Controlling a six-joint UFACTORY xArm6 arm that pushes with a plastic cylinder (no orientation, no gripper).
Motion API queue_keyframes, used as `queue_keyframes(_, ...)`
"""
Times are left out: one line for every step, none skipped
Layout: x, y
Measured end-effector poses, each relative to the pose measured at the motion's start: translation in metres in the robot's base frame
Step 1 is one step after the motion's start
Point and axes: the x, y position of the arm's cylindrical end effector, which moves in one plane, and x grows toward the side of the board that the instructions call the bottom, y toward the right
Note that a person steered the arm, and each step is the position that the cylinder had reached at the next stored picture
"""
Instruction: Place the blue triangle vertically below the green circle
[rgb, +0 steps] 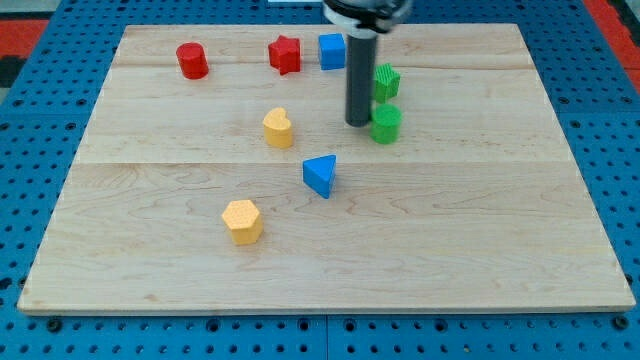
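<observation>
On the wooden board (500, 250) I count eight blocks total. Two reds: a red cylinder (192, 61) near the view's top left and a red star (285, 54) further right along the top. Two blues: a blue cube (332, 51) right beside the star, and the blue triangle (320, 175) sitting around the middle of the board. Two greens: a green circle (386, 124) and a second green block (386, 81) just above it, shape kinda hard to call. Two yellow-orange ones: a yellow heart (278, 128) left of centre and a yellow hexagon (242, 221) lower down toward the view's bottom left.

No claw on this rig, just a dark rod, so nothing to be apart or together. My tip (358, 123) is down just left of the green circle, close beside it, well above and right of the blue triangle. The triangle sits down-left of the circle, not straight below it.

Board is pale wood planks, resting on a blue pegboard table (60, 330) with red at the top corners.
</observation>
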Motion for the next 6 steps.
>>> queue_keyframes(-0.021,-0.082)
queue_keyframes(-0.016,-0.133)
queue_keyframes(-0.007,-0.167)
queue_keyframes(0.04,-0.167)
queue_keyframes(0.071,-0.127)
queue_keyframes(0.071,-0.057)
